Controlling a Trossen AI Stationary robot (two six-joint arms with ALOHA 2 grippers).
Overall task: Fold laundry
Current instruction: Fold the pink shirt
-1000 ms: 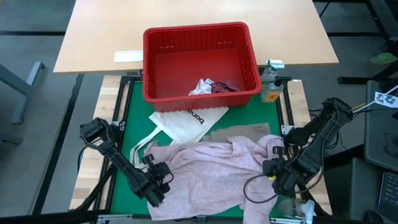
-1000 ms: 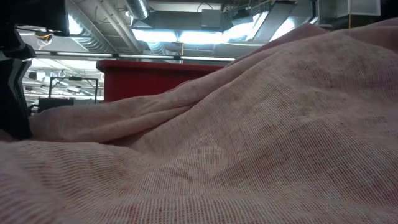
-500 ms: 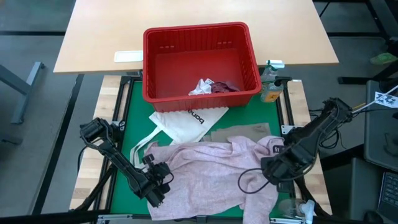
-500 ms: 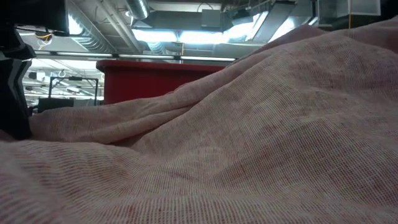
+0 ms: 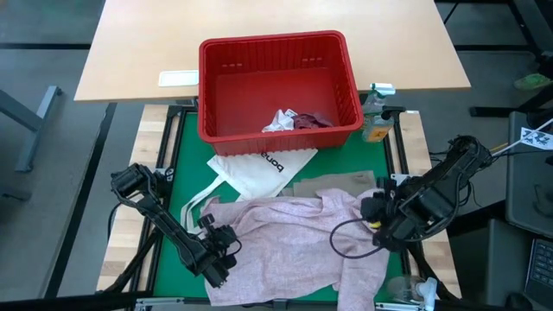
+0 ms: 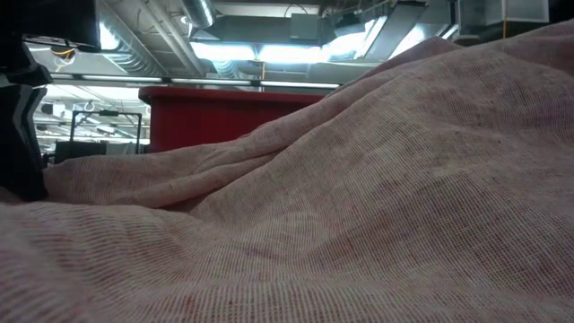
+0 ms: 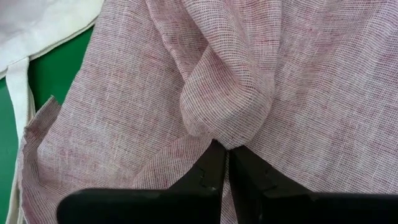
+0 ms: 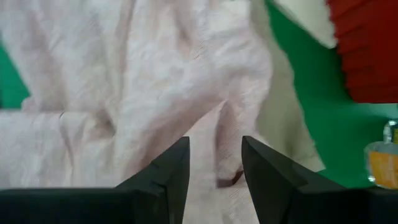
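Here, a large mottled pink woven garment [image 5: 289, 246] is seen spread in rumpled folds over the near half of the green table mat [image 5: 177, 173]. The left gripper [image 5: 220, 259] is set at the garment's near left edge, and in the left wrist view its dark fingers [image 7: 211, 171] are pressed together on a pinched bulge of the pink cloth [image 7: 227, 99], so a fold of the garment is held fast. The right gripper [image 5: 373, 226] is placed at the garment's right edge; in the right wrist view its two fingers [image 8: 168, 171] are parted with a clear gap, nothing is clamped between them, and the pink cloth [image 8: 124, 81] lies just ahead of the tips. A flat beige-khaki cloth piece [image 5: 346, 183] is partly covered by the garment, beyond the right gripper. A white tote bag with black lettering [image 5: 259, 168] is laid beyond the left gripper, its loop handle [image 5: 194, 207] reaching towards that gripper. Farther off, a red plastic slotted basket [image 5: 276, 82] is stood at the mat's far edge, and a small white piece [image 5: 281, 119] and a maroon piece [image 5: 311, 121] are lying inside it. A small bottle with a yellow label [image 5: 376, 112] is stood just beside the basket (on the right arm's side). In the low view the lower part is filled by pink cloth [image 6: 359, 197], with the basket's red wall [image 6: 206, 112] showing behind.
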